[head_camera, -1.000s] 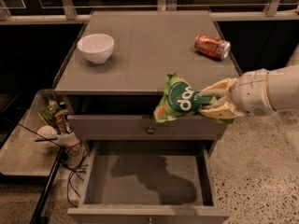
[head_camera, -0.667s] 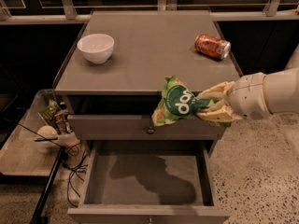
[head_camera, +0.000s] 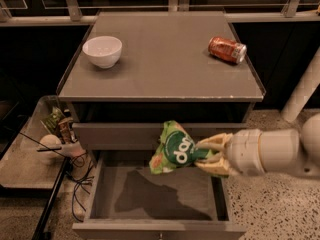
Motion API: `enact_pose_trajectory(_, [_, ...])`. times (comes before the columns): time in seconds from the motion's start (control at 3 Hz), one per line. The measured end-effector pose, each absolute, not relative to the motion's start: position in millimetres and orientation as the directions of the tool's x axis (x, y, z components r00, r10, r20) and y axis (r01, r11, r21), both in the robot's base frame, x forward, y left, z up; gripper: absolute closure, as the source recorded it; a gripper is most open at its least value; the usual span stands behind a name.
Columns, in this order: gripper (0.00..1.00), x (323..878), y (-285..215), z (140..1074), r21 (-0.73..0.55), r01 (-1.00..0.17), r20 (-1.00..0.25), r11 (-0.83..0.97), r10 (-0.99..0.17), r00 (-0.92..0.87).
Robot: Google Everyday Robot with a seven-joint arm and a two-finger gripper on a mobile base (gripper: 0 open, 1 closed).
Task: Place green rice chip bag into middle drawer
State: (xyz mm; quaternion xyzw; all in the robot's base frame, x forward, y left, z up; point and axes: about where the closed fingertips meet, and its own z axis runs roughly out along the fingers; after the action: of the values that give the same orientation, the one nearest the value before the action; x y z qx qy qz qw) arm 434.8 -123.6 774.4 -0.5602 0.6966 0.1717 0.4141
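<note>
The green rice chip bag (head_camera: 174, 150) is light green with a dark green round logo and white lettering. My gripper (head_camera: 206, 153) is shut on its right end and holds it in the air, above the back part of the open middle drawer (head_camera: 150, 199). The drawer is pulled out at the bottom of the view, a wide grey box with a plain floor; the bag's shadow falls on that floor. The arm (head_camera: 272, 151) comes in from the right.
A white bowl (head_camera: 102, 50) stands on the cabinet top (head_camera: 160, 59) at the left. An orange-red soda can (head_camera: 227, 50) lies on its side at the right. The shut top drawer front (head_camera: 115, 135) is behind the bag. A low tray with clutter (head_camera: 45, 139) and cables sits left.
My gripper has carried the bag down and forward, from the level of the top drawer front to over the open middle drawer.
</note>
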Motion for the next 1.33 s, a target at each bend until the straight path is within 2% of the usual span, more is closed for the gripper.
enact_pose_trajectory(0.33, [1.00, 410, -106, 723, -0.199, -0.921, -0.788, 0.334, -0.613, -0.052])
enact_pose_trajectory(0.67, [1.00, 407, -88, 684, -0.208, -0.917, -0.794, 0.340, -0.606, -0.044])
enact_pose_trajectory(1.0, [1.00, 448, -88, 621, -0.260, -0.903, -0.760, 0.343, -0.649, -0.028])
enact_pose_trajectory(1.33, [1.00, 447, -87, 620, -0.259, -0.904, -0.760, 0.341, -0.650, -0.028])
